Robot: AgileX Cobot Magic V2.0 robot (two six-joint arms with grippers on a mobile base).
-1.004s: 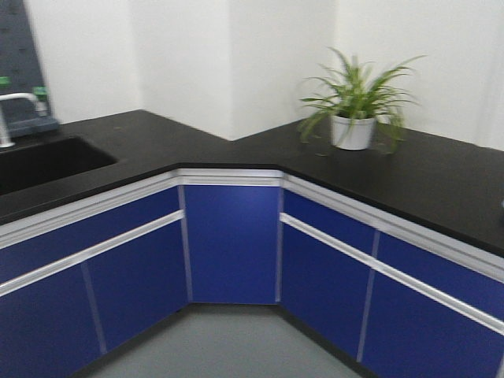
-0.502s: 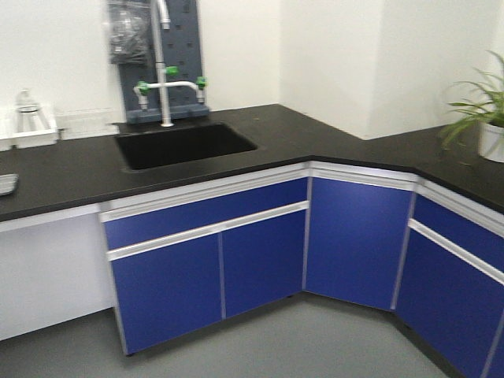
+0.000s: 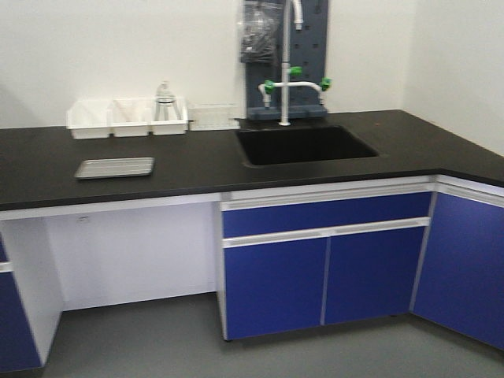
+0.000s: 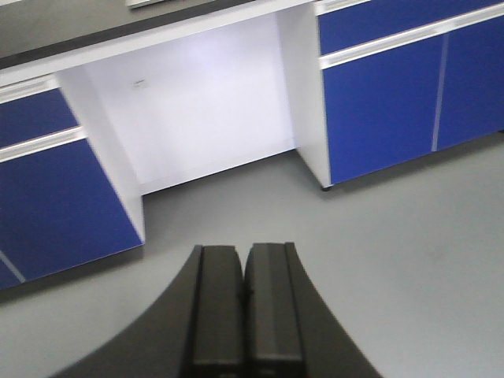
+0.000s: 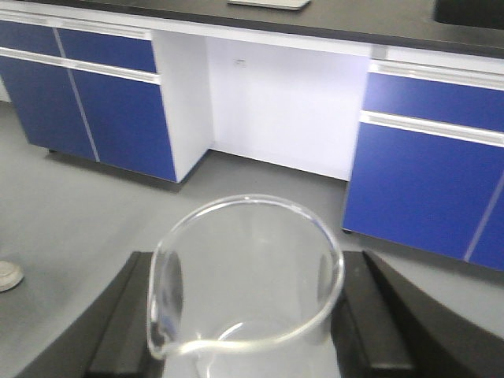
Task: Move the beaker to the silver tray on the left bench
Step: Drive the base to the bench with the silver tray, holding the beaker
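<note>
the silver tray (image 3: 114,167) lies on the left bench (image 3: 197,161), left of the sink (image 3: 303,146), before the bins (image 3: 126,120).

Bench (image 3: 189,161) was matte black, tray (image 3: 115,167) plain silver-grey. Cabinets (image 3: 272,287) were deep blue with white trim (image 3: 327,232), floor (image 3: 157,346) grey, beaker (image 5: 244,315) totally clear.

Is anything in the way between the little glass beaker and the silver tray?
Nothing visible. The right tool holds the beaker over open floor, the silver tray lies bare near the front edge of the bench, and the white bins sit behind it, out of the path.
</note>
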